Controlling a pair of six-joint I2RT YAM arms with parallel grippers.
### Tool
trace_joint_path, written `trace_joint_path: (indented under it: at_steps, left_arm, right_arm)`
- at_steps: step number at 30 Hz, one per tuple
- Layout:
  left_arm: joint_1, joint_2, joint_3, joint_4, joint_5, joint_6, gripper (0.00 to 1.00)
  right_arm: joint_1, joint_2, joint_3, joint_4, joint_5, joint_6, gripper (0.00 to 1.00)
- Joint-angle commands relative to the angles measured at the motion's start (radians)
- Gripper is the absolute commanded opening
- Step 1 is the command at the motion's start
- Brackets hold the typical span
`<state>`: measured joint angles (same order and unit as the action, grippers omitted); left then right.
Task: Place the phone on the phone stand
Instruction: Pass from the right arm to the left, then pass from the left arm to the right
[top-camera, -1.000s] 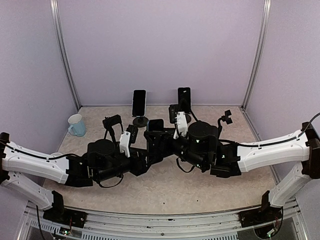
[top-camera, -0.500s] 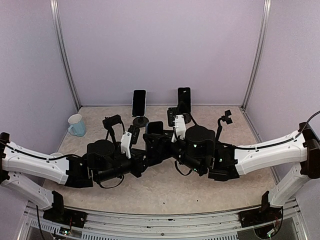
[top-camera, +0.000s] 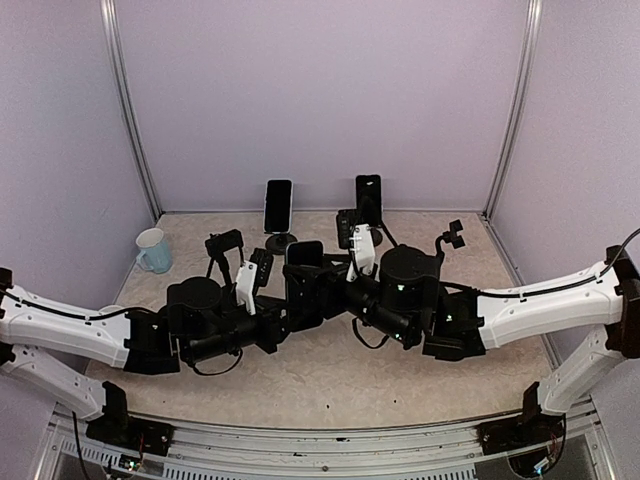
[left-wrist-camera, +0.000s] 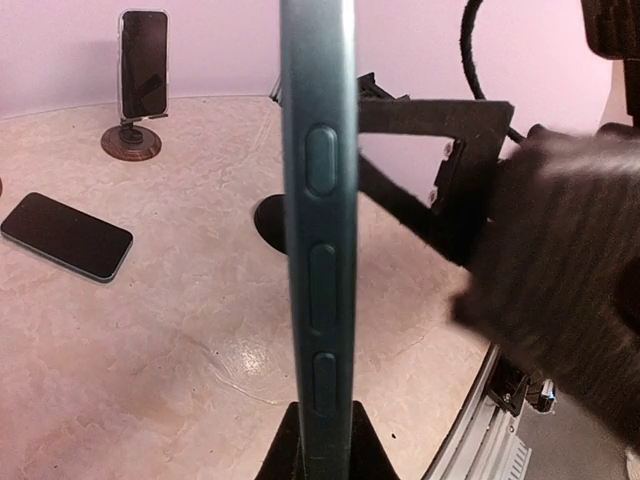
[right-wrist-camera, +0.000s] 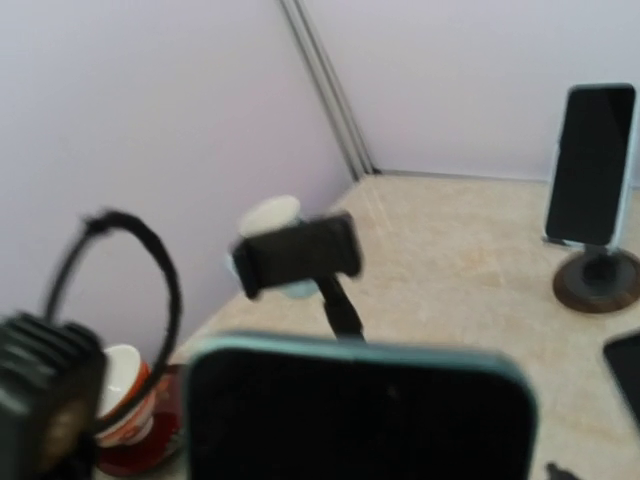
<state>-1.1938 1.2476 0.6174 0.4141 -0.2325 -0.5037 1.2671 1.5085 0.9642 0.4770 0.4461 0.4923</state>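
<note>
A teal phone with a black screen (top-camera: 305, 285) stands upright above the table's middle, between my two grippers. My left gripper (top-camera: 288, 312) is shut on its lower end. In the left wrist view the phone (left-wrist-camera: 318, 230) shows edge-on, pinched between my fingers (left-wrist-camera: 285, 450). My right gripper (top-camera: 332, 288) is close against the phone's other side. In the right wrist view the phone's screen (right-wrist-camera: 360, 415) fills the bottom and hides the fingers. An empty black clamp stand (top-camera: 225, 245) stands behind the left arm and also shows in the right wrist view (right-wrist-camera: 297, 255).
Two other phones stand on stands at the back (top-camera: 278, 205) (top-camera: 368, 198). Another phone lies flat on the table (left-wrist-camera: 65, 235). A pale mug (top-camera: 153, 250) is at the back left. A second black stand (top-camera: 453, 235) is at the right. A red and white cup (right-wrist-camera: 125, 400) is low on the left.
The phone has shifted slightly left between the grippers. The right arm has shifted slightly right and the left arm slightly left.
</note>
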Motion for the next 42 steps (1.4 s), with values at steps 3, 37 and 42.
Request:
trace_joint_path:
  at_steps: [3, 37, 42]
  left_arm:
    - [0.002, -0.081, -0.018, 0.030, 0.051, 0.009, 0.00]
    - [0.003, -0.209, -0.091, 0.073, 0.426, 0.131, 0.00]
    - [0.002, -0.192, -0.088, 0.070, 0.433, 0.131, 0.00]
  right_arm:
    - [0.008, -0.098, -0.028, 0.012, -0.046, -0.078, 1.00]
    - [-0.212, -0.176, 0.038, -0.216, -0.898, -0.124, 1.00]
    - [-0.218, -0.135, 0.040, -0.155, -1.009, -0.091, 0.98]
